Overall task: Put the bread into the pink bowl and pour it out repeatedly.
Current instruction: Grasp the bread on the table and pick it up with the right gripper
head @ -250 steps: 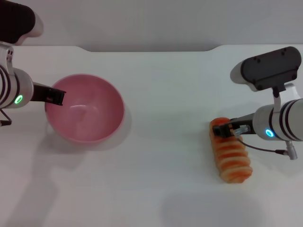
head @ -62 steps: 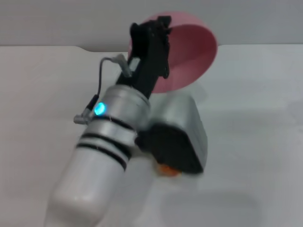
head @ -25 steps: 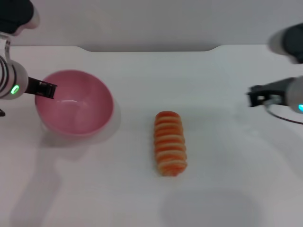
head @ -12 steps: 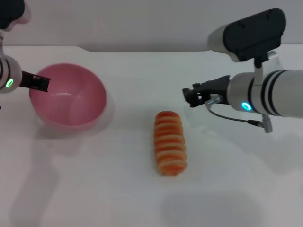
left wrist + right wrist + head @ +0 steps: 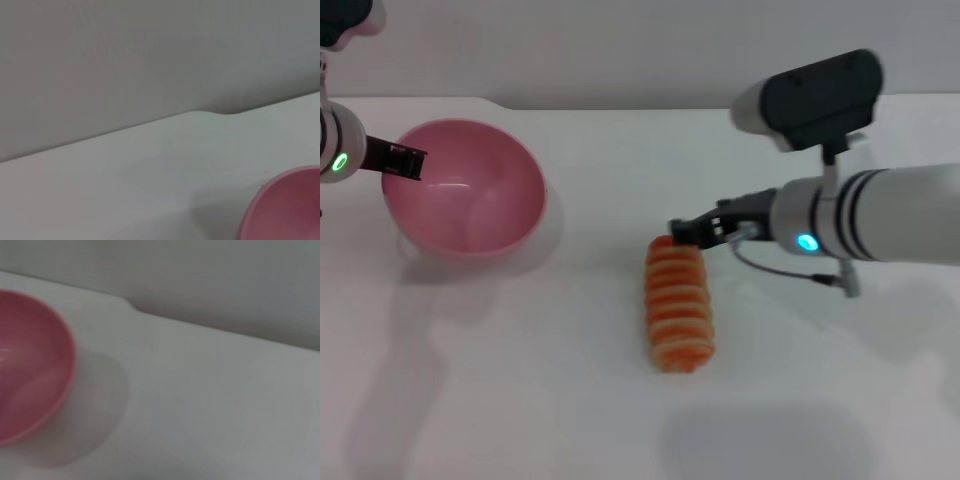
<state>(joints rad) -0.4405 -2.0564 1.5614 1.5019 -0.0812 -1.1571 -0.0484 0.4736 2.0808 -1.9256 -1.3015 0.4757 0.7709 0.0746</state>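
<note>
1. Head view: the elongated toy bread loaf with orange-and-cream ridged stripes lies striped side up near the middle of the plain white table, its long axis running toward and away from the robot.
2. The right gripper reaches in from the right and sits at the loaf's far end, just touching or just above it. How wide its fingers stand cannot be told.
3. The round, smooth pink plastic bowl is held up off the table at the far left, well apart from the loaf, with bare table between them.
4. The left gripper meets the bowl's left rim, its dark fingers narrow and apparently gripping that rim.
5. The table's far edge runs behind both things, with a shallow notch in its middle. The near half of the table is open on every side of the loaf.
6. Left wrist view: only a curved piece of the pink bowl's rim shows in one corner, with white table leading to the notched far edge and a grey wall.
7. Right wrist view: the bowl shows, open side visible, casting a soft shadow on the table; the bread is not in this view.
</note>
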